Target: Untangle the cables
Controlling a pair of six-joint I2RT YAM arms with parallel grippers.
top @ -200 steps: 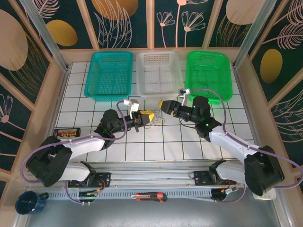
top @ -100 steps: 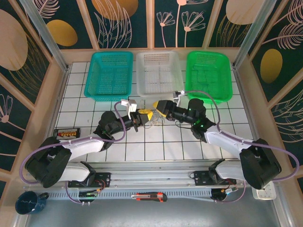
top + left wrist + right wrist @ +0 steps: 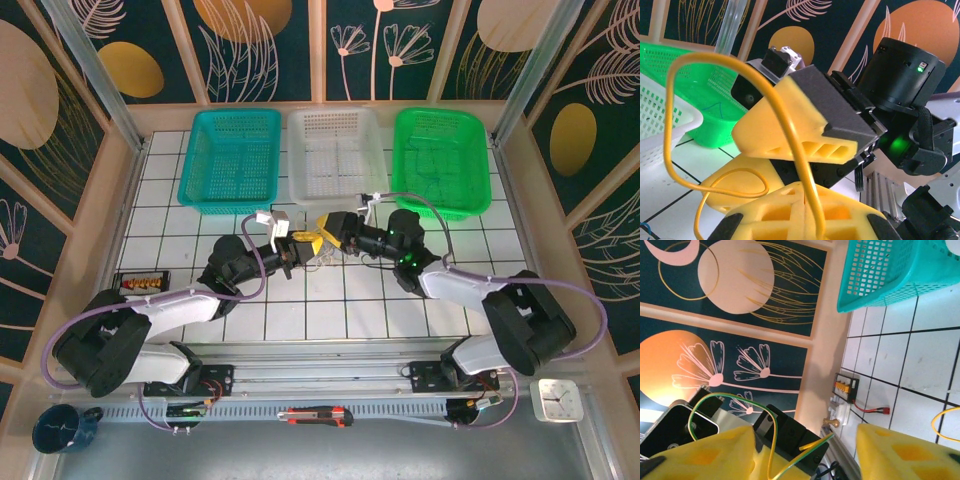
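Note:
The cables (image 3: 336,256) are a small tangle of thin cords on the white tiles, between the two grippers. My left gripper (image 3: 306,245) is shut on a yellow cable (image 3: 785,115), which rises from its yellow pads (image 3: 790,215) in a tall loop. My right gripper (image 3: 330,232) faces it almost nose to nose, and its two yellow fingers (image 3: 795,125) straddle that loop with a gap left. In the right wrist view my right gripper (image 3: 805,460) stands open, with a yellow-green cable (image 3: 771,440) running up between its fingers, touching neither pad that I can see.
Three baskets line the far edge: teal (image 3: 232,158), white (image 3: 335,155) and green (image 3: 440,158). A small black connector board (image 3: 140,283) lies at the left. A utility knife (image 3: 318,415), a blue mug (image 3: 62,428) and a clock (image 3: 558,398) sit by the near rail.
My right gripper has slid left until it meets the left gripper, and its jaws have narrowed around the cable loop. The left gripper has stayed put, still shut.

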